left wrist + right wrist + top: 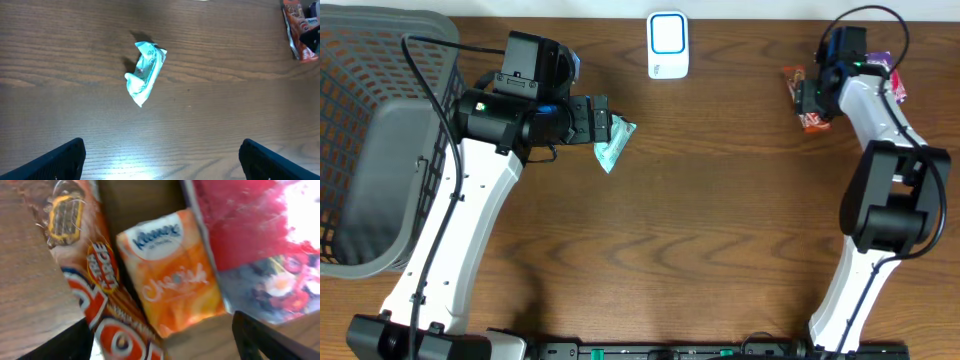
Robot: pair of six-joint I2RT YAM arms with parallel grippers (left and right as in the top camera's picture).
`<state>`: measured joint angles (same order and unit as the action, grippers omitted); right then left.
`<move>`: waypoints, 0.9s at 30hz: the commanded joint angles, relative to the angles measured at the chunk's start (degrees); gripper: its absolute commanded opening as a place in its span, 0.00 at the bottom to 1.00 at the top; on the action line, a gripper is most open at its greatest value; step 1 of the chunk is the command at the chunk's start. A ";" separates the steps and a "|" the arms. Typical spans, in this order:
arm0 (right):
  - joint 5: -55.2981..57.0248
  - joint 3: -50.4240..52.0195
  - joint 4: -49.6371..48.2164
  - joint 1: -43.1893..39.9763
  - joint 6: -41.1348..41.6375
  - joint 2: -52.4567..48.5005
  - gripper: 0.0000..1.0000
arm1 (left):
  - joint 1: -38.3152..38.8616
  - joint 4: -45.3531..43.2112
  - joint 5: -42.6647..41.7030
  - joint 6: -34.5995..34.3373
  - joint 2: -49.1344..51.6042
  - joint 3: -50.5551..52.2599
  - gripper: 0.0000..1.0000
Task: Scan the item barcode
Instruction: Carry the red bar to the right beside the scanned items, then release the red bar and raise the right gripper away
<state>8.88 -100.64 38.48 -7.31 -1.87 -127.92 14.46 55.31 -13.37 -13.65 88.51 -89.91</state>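
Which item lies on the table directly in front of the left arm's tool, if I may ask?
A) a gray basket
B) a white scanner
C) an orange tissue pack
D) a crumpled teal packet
D: in the left wrist view, the crumpled teal packet lies on the table just ahead of the open left tool.

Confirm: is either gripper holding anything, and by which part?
Nothing is held. The left gripper is open short of the teal packet; the right gripper is open over the orange tissue pack.
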 commanded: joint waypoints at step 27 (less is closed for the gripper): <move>-33.42 -0.50 6.73 19.06 8.66 21.73 0.99 | -0.02 0.13 0.17 0.31 0.22 -0.42 0.98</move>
<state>-28.25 -101.45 44.82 9.65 6.13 -106.37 14.46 55.31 -13.37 -13.65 88.51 -89.91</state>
